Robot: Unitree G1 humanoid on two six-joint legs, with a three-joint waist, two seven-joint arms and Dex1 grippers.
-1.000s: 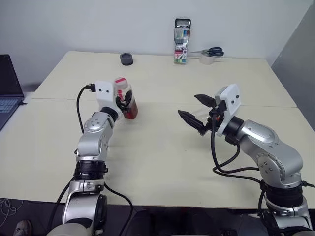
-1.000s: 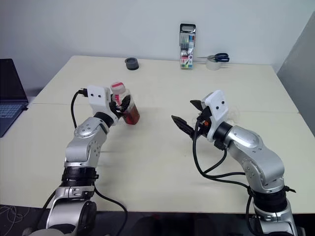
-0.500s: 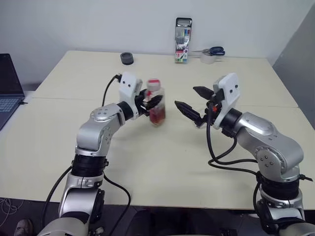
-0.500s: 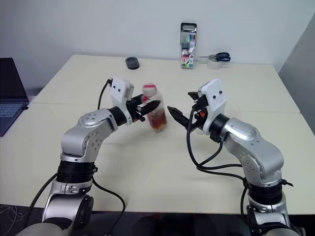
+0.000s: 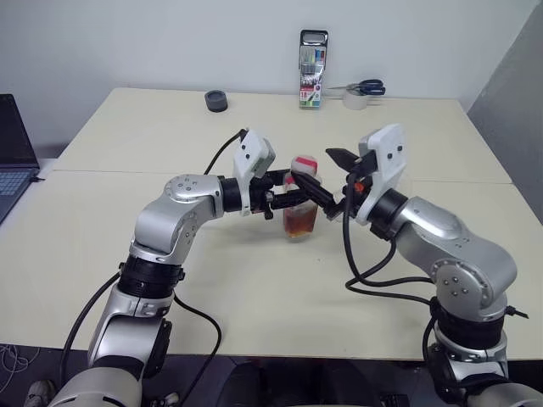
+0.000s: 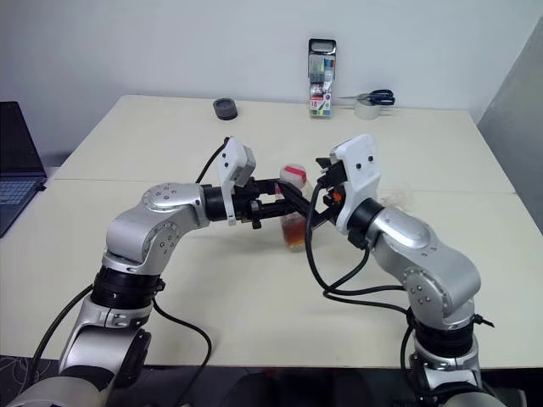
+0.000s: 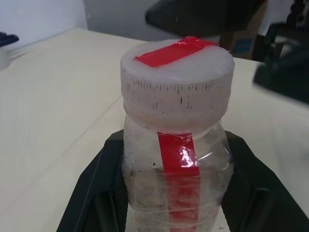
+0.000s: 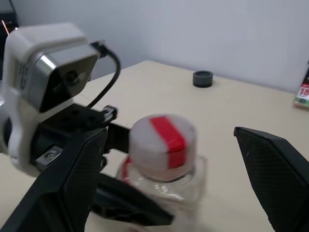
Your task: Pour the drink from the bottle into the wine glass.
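While the left gripper (image 5: 293, 197) is squeezing the small clear plastic bottle (image 5: 300, 208) with its pink-red cap (image 7: 176, 84) on, the right gripper (image 8: 178, 186), at its three o'clock, is gaping wide around that cap. Unscrewing and pouring are waiting.

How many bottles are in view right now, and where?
1. The bottle, cap on, is held by the left claw above the table's middle, its cap between the right claw's open fingers. Others could be hidden behind the arms.
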